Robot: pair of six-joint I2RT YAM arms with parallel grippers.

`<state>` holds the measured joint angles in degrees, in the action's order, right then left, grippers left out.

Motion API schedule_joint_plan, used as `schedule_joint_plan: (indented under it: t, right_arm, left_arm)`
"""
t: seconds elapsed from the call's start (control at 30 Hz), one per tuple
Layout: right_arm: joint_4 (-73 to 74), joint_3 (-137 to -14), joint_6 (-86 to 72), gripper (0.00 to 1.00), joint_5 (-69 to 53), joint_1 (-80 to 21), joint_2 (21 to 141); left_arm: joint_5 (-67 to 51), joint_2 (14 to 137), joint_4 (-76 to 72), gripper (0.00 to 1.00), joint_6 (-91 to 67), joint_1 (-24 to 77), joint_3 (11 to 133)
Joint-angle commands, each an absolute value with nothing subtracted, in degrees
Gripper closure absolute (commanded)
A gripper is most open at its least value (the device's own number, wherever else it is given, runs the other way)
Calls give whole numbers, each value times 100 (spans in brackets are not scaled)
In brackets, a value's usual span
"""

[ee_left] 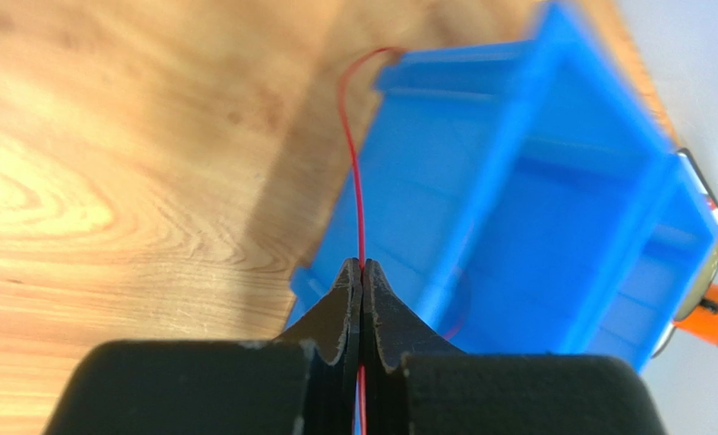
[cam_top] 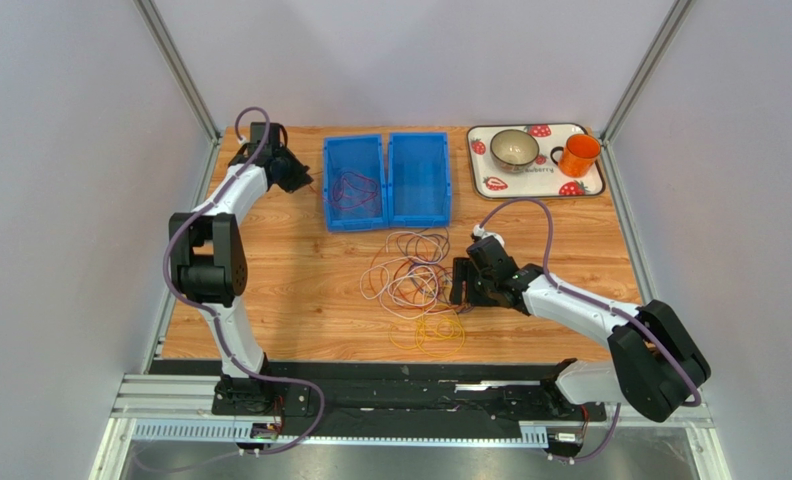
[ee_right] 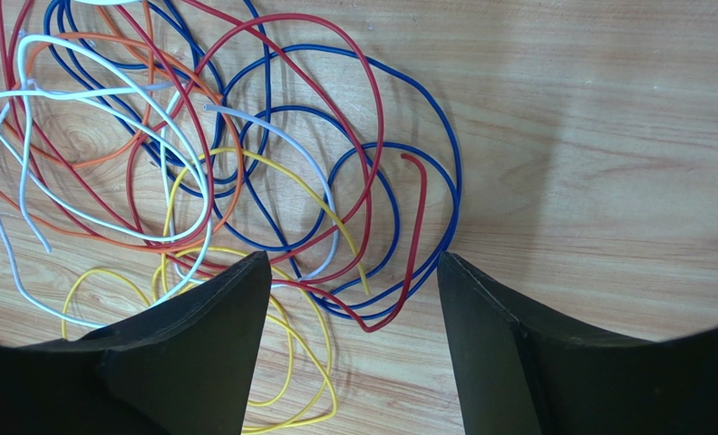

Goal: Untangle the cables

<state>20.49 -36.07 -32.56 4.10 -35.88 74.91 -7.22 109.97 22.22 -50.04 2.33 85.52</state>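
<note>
A tangle of cables (cam_top: 415, 280) lies on the wooden table in front of the blue bins, with yellow loops (cam_top: 432, 335) at its near side. In the right wrist view the red (ee_right: 372, 145), blue (ee_right: 451, 181), white (ee_right: 27, 109), orange (ee_right: 82, 165) and yellow (ee_right: 322, 362) cables cross each other. My right gripper (ee_right: 354, 258) hovers open over the tangle's right edge (cam_top: 460, 285). My left gripper (ee_left: 363, 267) is shut on a thin red cable (ee_left: 355, 172) that runs over the rim of the left blue bin (ee_left: 535, 118). More dark red cable lies in that bin (cam_top: 355, 190).
A second blue bin (cam_top: 446, 180) stands right of the first. At the back right a strawberry-print tray (cam_top: 540, 192) holds a bowl (cam_top: 514, 148) and an orange mug (cam_top: 579, 155). Metal frame posts and walls border the table on both sides.
</note>
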Motion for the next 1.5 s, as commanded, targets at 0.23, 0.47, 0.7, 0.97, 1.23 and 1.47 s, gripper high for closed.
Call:
schedule_joint_plan:
  t: [0.23,0.47,0.7,0.97,1.23,1.47]
  right_arm:
    - [1819,-3929,-3270,29,228,-3621,7568]
    - [1854,-3823,-3243,29,308,-3621,7427]
    - [1846,-3832,-3226,29,290,-3612,7427]
    - [1854,-3744,-3217,29,334,-3621,7356]
    - [1837,-3718,-3217,29,352,-3612,7374]
    - [1863,-3718,-3208,29,360,-3604,7374]
  left_arm:
    - [264,10151,2610,100,-2716,1406,9993]
    - [500,10073,2619,100,-2365,1801,10107]
    - [1081,10256,3058,100,-2224,2057,10626]
    - [1160,10678,3146,100,-2338,2057,10626]
    - [1037,11038,3076,100,-2312,2057,10722]
    - [1046,11575,3426,32,-2004,2057,11547]
